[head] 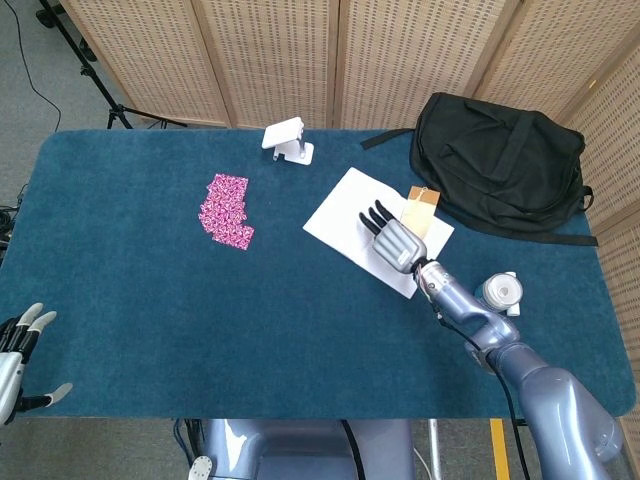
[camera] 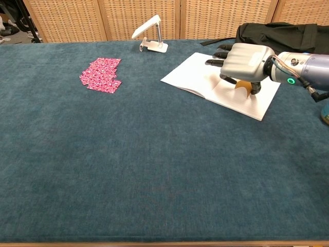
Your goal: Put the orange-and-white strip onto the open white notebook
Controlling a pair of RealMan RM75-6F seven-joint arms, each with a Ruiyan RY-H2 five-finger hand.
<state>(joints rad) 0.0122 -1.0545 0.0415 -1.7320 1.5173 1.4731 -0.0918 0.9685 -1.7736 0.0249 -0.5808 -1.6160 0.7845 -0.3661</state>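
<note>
Right hand [head: 393,238] low over the notebook [head: 340,208], pinching the strip [head: 417,210], which sits over the page's 2 o'clock corner. Left hand [head: 18,350] open, holding nothing, off the table's 8 o'clock corner. Bag [head: 500,160] at 2 o'clock from the notebook.

A pink patterned packet [head: 228,210] lies left of the table's middle. A small white stand [head: 287,138] sits at the far edge, a black backpack [head: 503,165] fills the far right corner, and a round can [head: 500,292] stands near the right edge.

Head view steeply downward, chest view low; shared notebook [head: 377,227]
</note>
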